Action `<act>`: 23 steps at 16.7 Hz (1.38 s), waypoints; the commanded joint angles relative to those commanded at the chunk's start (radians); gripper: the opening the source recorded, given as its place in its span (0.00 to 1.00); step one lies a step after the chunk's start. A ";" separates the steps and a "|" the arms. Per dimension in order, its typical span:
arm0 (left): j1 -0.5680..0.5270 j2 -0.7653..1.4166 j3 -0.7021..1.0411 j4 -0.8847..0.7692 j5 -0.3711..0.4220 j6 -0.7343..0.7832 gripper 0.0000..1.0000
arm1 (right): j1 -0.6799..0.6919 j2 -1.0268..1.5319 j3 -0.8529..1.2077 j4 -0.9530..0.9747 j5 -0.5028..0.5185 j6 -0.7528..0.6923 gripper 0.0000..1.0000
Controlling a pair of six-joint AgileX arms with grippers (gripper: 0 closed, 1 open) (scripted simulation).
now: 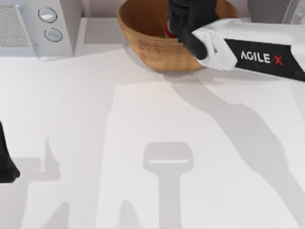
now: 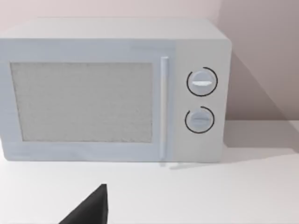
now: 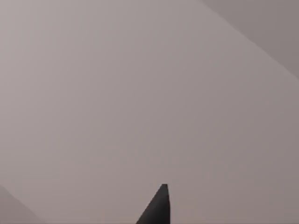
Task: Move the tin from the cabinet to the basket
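Note:
The basket (image 1: 143,40), a wide brown wicker bowl, stands at the back of the table in the top view. My right gripper (image 1: 185,21) hangs over the basket's inside, black, with its white arm reaching in from the right. A small sliver of red (image 1: 167,31) shows at the gripper's edge inside the basket. I cannot tell whether it is the tin, as the gripper covers the rest. The cabinet (image 1: 62,28) (image 2: 196,56), a white box with a mesh door and two round dials, stands at the back left with its door closed.
My left arm (image 1: 5,164) is parked at the table's left edge. The left wrist view faces the cabinet's front. The right wrist view faces a plain grey-pink wall. The white table (image 1: 143,143) stretches wide in front of the basket.

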 joint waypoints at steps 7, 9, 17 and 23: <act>0.000 0.000 0.000 0.000 0.000 0.000 1.00 | 0.000 0.000 0.000 0.000 0.000 0.000 1.00; 0.000 0.000 0.000 0.000 0.000 0.000 1.00 | 0.000 0.000 0.000 0.000 0.000 0.000 1.00; 0.000 0.000 0.000 0.000 0.000 0.000 1.00 | 0.000 0.000 0.000 0.000 0.000 0.000 1.00; 0.000 0.000 0.000 0.000 0.000 0.000 1.00 | 0.000 0.000 0.000 0.000 0.000 0.000 1.00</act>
